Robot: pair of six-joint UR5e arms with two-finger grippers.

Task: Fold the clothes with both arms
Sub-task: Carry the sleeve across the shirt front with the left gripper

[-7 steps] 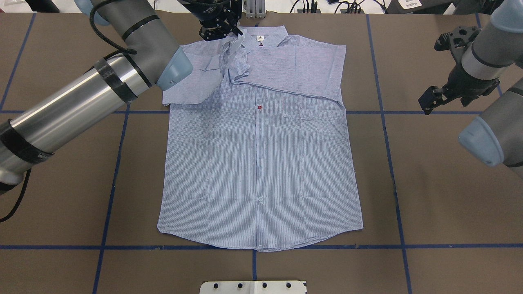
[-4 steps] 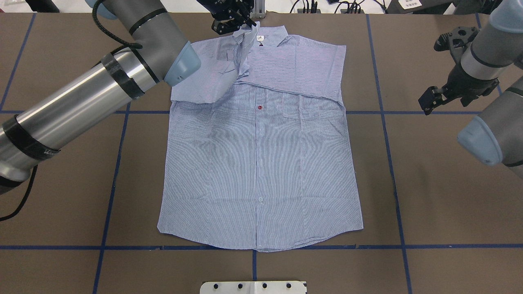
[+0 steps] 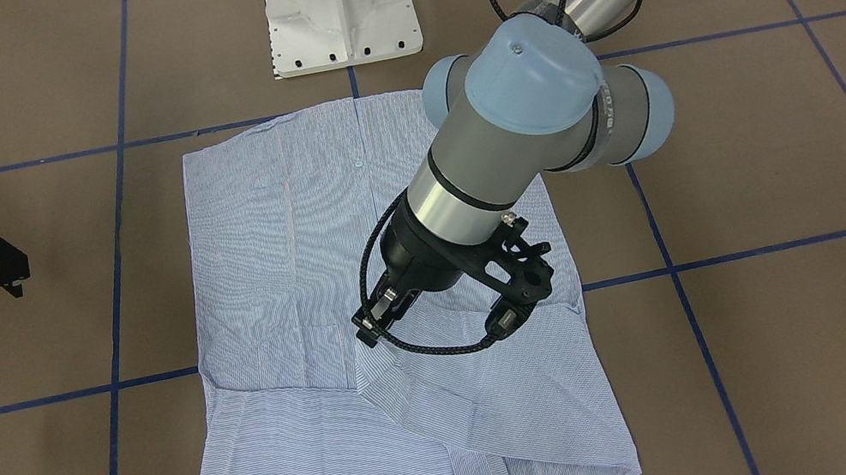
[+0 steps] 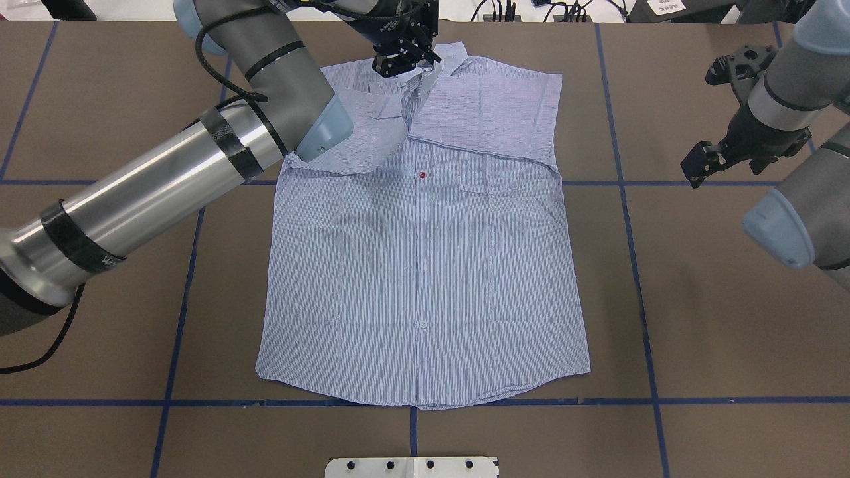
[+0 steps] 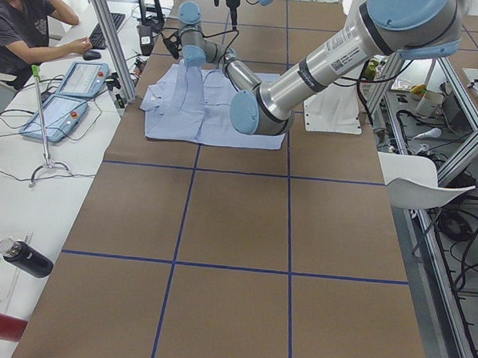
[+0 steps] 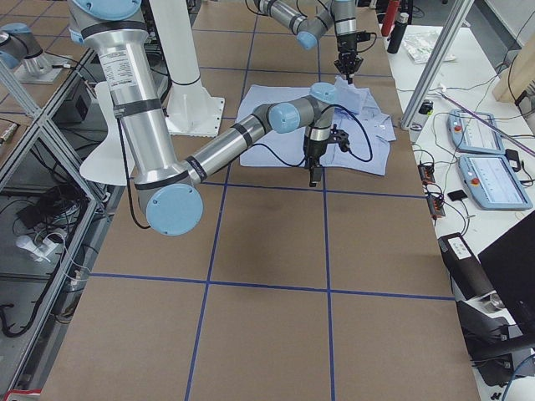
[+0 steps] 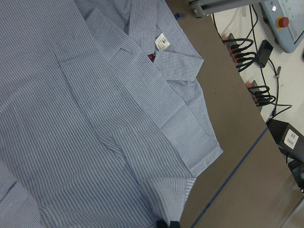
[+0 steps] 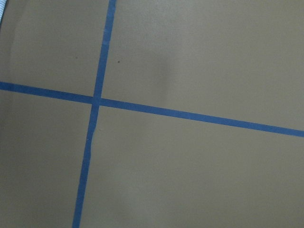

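The shirt [image 4: 425, 279] lies flat, front up, on the desk [image 4: 697, 318], hem nearest the robot. The right end effector [image 3: 6, 267] hangs open beside it. Farther off, a folded sleeve [image 4: 485, 119] crosses the chest. The left end effector [image 4: 404, 61] grips the second sleeve [image 4: 358, 139] by the cuff, mid-fold. The body looks not yet folded.

Entries I could not read from my station:

1. shirt [image 3: 275, 237]: the collar end was cut by the front-facing view's lower edge, and the middle lay behind the left arm [image 3: 525, 124]. From overhead that arm covered one shoulder and part of the raised sleeve [image 4: 365, 133].
2. left gripper [image 4: 410, 61]: its upper body ran off the overhead view's top edge. My wrist view gave only dark fingertips [image 7: 162, 223] at the bottom edge, closed onto the cuff.
3. right gripper [image 4: 692, 169]: seen side-on, so I could not judge the gap between the jaws. The right arm [image 4: 793, 89] was cropped by the overhead view's right edge.
4. Side views: both grippers were too small to read.
5. person [image 5: 23, 19]: cropped at the left view's corner.
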